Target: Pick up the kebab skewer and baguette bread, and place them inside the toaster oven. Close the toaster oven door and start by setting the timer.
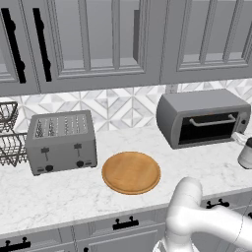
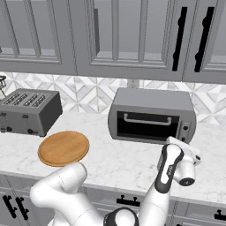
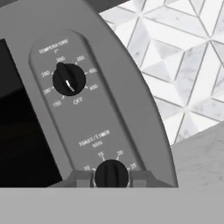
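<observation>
With the oven (image 2: 152,115) door (image 2: 148,125) shut, the gripper (image 3: 111,178) sits at 6 o'clock in the hand view, closed on the timer knob (image 3: 111,174), so I think it must twist slowly without slipping off.

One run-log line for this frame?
stage: timer setting | grey metal toaster oven door: closed | end effector: shut on black timer knob | round wooden board: bare

I'm seeing the toaster oven (image 2: 152,115) showing matt grey metal, its door (image 2: 148,126) glossy dark glass, beside a smooth wooden board (image 1: 131,172) on polished marble counter (image 1: 59,194).
</observation>
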Robot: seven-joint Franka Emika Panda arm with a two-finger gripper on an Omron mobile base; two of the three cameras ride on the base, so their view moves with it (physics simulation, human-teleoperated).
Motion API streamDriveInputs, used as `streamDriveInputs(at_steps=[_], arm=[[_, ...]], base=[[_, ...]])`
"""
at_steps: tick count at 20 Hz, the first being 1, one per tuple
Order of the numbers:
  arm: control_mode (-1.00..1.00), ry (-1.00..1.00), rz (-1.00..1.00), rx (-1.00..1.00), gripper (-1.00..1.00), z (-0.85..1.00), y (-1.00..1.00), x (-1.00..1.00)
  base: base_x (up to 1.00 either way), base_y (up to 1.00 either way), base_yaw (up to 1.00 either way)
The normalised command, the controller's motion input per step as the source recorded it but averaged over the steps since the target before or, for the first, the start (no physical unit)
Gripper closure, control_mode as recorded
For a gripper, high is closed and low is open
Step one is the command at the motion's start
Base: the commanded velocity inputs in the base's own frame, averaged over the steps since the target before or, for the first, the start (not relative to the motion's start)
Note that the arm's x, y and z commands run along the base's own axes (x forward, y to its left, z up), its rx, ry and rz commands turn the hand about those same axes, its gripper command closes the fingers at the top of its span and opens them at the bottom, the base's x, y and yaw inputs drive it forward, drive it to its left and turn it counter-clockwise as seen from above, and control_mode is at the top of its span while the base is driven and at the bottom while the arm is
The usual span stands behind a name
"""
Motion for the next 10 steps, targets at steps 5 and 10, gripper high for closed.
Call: streamDriveInputs(at_steps=[5,10], arm=[[-1.0,-0.01,-0.02,0.2,1.0,-0.07,0.05,0.0],[-1.0,-0.03,-0.03,0.21,1.0,-0.08,0.04,0.0]], base=[[0.0,0.0,0.0],[0.0,0.0,0.0]])
